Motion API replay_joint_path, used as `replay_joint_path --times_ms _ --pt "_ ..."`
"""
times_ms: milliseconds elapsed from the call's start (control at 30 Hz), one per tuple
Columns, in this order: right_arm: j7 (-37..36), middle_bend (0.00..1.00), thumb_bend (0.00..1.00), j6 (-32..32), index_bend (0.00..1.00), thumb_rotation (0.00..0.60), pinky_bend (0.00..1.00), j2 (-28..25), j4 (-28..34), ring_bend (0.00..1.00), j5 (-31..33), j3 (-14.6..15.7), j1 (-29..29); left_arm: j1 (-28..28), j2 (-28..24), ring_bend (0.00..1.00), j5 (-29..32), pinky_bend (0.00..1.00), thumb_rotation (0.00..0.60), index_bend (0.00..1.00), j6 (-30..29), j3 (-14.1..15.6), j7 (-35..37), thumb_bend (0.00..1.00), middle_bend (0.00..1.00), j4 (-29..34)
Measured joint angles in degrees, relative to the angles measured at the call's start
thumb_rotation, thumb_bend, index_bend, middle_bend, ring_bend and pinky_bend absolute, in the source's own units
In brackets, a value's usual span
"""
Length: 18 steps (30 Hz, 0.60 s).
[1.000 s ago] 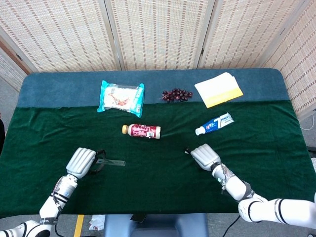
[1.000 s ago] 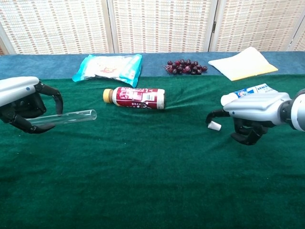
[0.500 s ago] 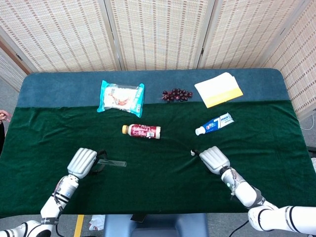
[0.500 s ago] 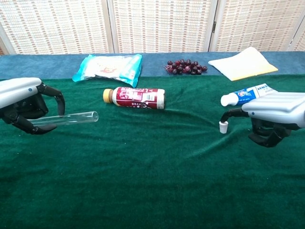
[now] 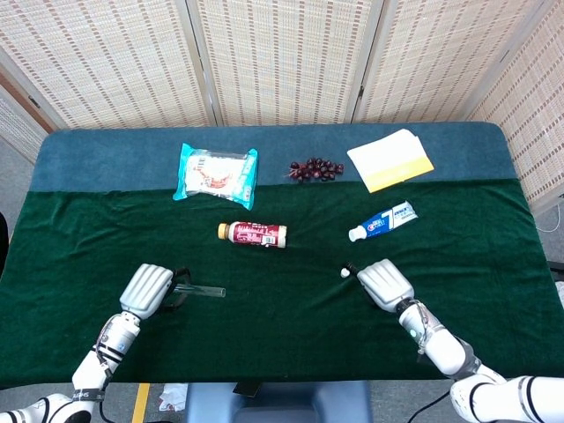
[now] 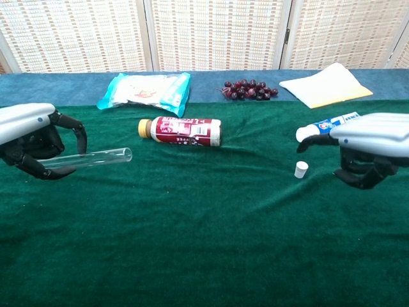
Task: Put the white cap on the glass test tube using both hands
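The left hand grips the glass test tube near its closed end, holding it roughly level above the green cloth, open mouth toward the centre of the tabletop. The white cap stands alone on the cloth, just beside the right hand, which holds nothing; its fingers are apart and curled downward, not touching the cap.

Behind the cap lies a toothpaste tube. A small bottle lies on its side between the two hands and further back. A snack packet, a bunch of grapes and a yellow-edged paper pad lie along the far blue strip.

The chest view shows the gap between cap and fingertips; the head view shows only the backs of both hands, with the cap a white dot.
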State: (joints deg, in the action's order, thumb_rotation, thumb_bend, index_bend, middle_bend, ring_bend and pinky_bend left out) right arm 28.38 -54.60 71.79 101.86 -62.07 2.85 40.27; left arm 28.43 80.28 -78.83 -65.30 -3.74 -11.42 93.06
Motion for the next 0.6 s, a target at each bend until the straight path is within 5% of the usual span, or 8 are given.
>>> replay_joint_path --times_ms 100,267,467,600 --pt "-3.21 0.95 0.59 -3.24 0.15 0.6 1.0 -0.32 0.05 1.0 -2.23 -1.15 -1.56 -0.06 0.01 1.0 -0.08 0.89 0.6 0.65 -0.11 0.02 -0.08 0.5 1.0 0.15" --pt "-8.06 0.95 0.21 -9.02 0.15 0.578 0.99 -0.48 -1.04 1.0 -4.9 -3.77 -4.55 -0.16 -0.13 1.0 0.16 0.89 0.6 0.65 -0.17 -0.03 -0.49 0.49 1.0 0.42" --pt "-10.11 0.95 0.19 -8.68 0.15 0.558 1.0 -0.63 -2.02 1.0 -5.9 -4.73 -5.71 -0.26 -0.15 1.0 0.28 0.89 0.6 0.65 -0.21 0.02 -0.99 0.5 1.0 0.93" --pt "-12.31 0.96 0.19 -5.33 0.27 0.562 1.0 -1.3 -1.97 1.0 -6.7 -4.61 -5.41 -0.35 -0.16 1.0 0.31 0.89 0.6 0.65 -0.26 0.13 -1.46 0.5 1.0 1.2"
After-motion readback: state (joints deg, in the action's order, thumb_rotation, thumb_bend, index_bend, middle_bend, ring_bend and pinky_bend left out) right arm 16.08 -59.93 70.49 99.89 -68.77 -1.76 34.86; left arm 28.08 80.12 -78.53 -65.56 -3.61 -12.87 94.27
